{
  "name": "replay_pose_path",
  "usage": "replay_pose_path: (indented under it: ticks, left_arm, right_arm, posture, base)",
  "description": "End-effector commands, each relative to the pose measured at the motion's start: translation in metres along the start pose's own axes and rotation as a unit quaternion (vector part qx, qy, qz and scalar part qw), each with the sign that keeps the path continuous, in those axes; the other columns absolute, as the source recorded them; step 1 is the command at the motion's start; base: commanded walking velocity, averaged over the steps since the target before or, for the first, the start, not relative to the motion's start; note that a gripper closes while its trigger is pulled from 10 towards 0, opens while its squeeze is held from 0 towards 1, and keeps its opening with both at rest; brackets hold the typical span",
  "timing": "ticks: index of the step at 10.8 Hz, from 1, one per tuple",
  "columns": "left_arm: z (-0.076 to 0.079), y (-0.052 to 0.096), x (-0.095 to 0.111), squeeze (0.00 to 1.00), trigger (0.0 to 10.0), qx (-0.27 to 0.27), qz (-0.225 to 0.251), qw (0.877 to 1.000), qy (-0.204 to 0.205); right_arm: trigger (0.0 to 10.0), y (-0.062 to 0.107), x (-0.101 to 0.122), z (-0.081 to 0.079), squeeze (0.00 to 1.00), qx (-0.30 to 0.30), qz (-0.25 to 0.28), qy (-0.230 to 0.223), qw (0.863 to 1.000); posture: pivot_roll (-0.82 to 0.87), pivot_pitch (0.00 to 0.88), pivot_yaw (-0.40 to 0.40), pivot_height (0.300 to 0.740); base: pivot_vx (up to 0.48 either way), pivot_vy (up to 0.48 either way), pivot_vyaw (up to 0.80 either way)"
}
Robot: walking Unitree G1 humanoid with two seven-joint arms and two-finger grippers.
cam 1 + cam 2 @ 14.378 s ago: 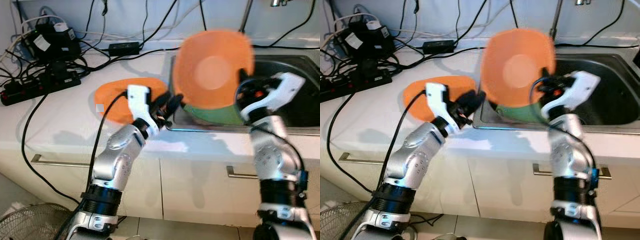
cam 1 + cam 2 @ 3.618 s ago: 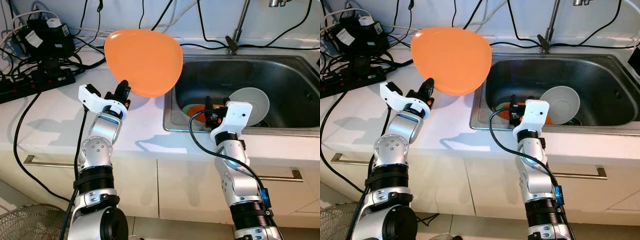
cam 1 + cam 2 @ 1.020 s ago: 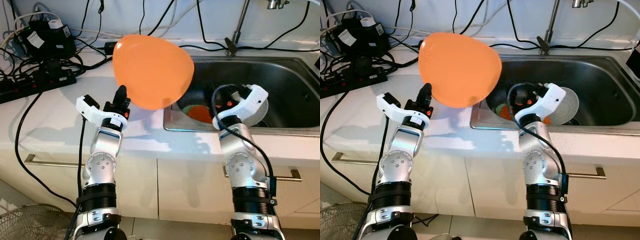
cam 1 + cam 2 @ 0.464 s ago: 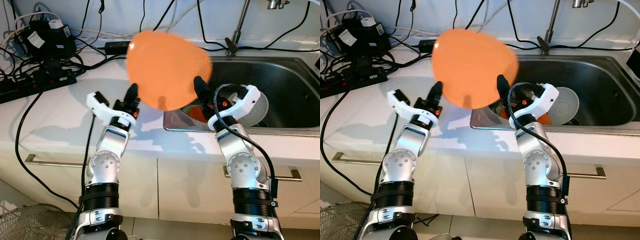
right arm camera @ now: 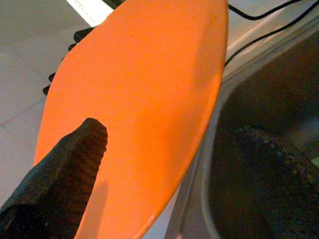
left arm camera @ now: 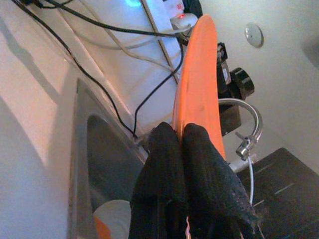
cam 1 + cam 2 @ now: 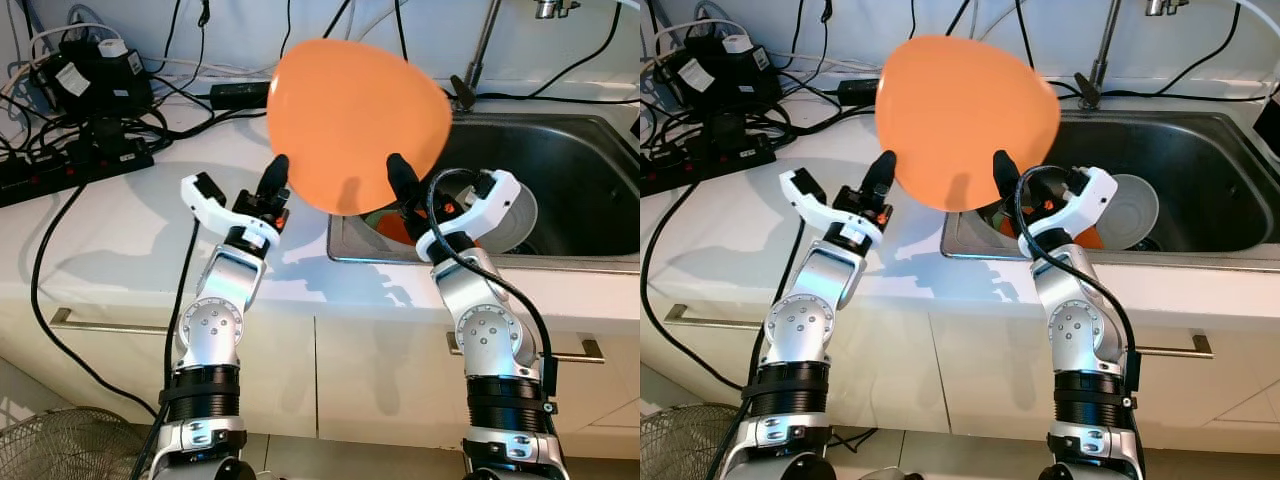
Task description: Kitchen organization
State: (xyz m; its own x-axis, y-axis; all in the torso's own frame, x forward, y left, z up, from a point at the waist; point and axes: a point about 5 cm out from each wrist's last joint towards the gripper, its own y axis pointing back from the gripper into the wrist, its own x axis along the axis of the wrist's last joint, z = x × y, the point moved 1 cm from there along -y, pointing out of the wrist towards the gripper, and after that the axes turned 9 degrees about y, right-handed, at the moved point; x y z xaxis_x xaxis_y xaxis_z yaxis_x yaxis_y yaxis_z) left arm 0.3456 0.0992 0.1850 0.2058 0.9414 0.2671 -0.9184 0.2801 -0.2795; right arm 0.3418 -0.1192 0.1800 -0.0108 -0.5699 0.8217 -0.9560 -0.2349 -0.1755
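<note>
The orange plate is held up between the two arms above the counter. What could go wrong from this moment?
The orange plate is pinched only at its lower rim by the left gripper, so it may tilt or slip. The right gripper is open around its edge; a late closing could knock it. It could fall into the sink onto the white bowl.

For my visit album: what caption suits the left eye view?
Left gripper holds an orange plate upright beside the sink; open right gripper reaches for it.
</note>
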Motion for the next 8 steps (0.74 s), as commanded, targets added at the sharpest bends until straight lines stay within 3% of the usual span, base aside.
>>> replay_pose_path:
  ticks: [1, 2, 3, 4, 8]
  left_arm:
    - [0.031, -0.01, -0.017, 0.0, 10.0, -0.067, -0.008, 0.997, 0.035]
    - [0.032, -0.01, -0.018, 0.0, 10.0, -0.068, -0.012, 0.997, 0.034]
    - [0.03, -0.008, -0.019, 0.0, 10.0, -0.064, -0.015, 0.997, 0.034]
    - [0.029, -0.007, -0.02, 0.0, 10.0, -0.062, -0.017, 0.997, 0.034]
    - [0.024, -0.006, -0.021, 0.0, 10.0, -0.051, -0.021, 0.998, 0.026]
  right_arm:
    - [10.0, 0.002, 0.0, -0.002, 0.0, 0.004, -0.002, -0.002, 1.0]
    - [10.0, 0.001, 0.0, -0.001, 0.0, 0.001, 0.0, -0.004, 1.0]
    - [7.4, 0.001, 0.003, 0.001, 0.0, -0.006, 0.008, -0.009, 1.0]
    - [0.0, 0.001, 0.005, 0.002, 0.0, -0.009, 0.014, -0.018, 1.0]
    - [0.0, 0.001, 0.013, 0.005, 0.0, -0.016, 0.036, -0.052, 0.998]
  posture:
    - [0.03, 0.0, 0.065, 0.74]
    - [0.03, 0.0, 0.065, 0.74]
    - [0.02, 0.0, 0.066, 0.74]
    - [0.02, 0.0, 0.067, 0.74]
    - [0.02, 0.0, 0.068, 0.74]
  base:
    - [0.0, 0.0, 0.0]
    - [0.0, 0.0, 0.0]
    - [0.0, 0.0, 0.0]
    - [0.0, 0.0, 0.0]
    - [0.0, 0.0, 0.0]
